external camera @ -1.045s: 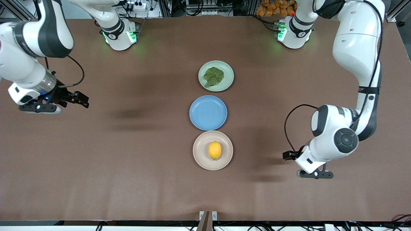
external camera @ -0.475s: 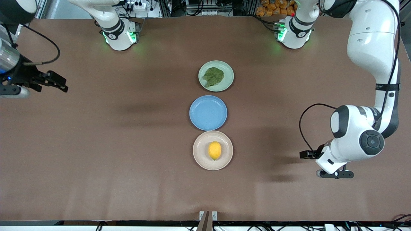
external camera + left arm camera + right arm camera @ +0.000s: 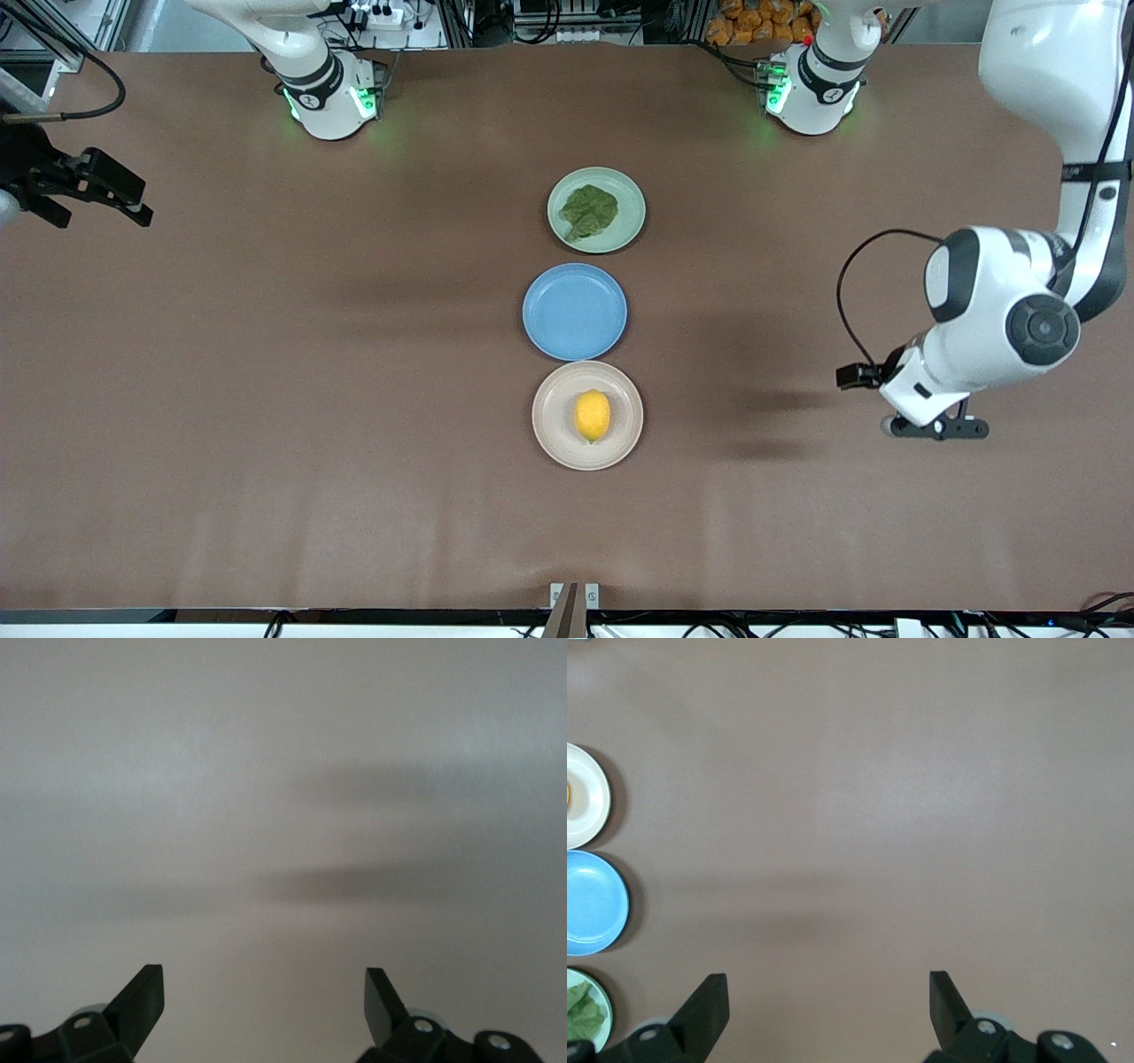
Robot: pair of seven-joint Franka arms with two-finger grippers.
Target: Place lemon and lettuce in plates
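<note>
The dark green lettuce lies in the pale green plate. The yellow lemon lies in the beige plate, nearest the front camera. My left gripper is open and empty over bare table toward the left arm's end; its wrist view shows only tabletop between the open gripper. My right gripper is open and empty high over bare table toward the right arm's end. The right wrist view shows its open gripper, the beige plate and the lettuce.
An empty blue plate sits between the two plates, also in the right wrist view. The three plates form a line down the middle of the brown table. The arm bases stand along the table's edge farthest from the front camera.
Both arms have drawn away from the plates: the right gripper upward, the left gripper toward its end. The food and plates have not moved.
</note>
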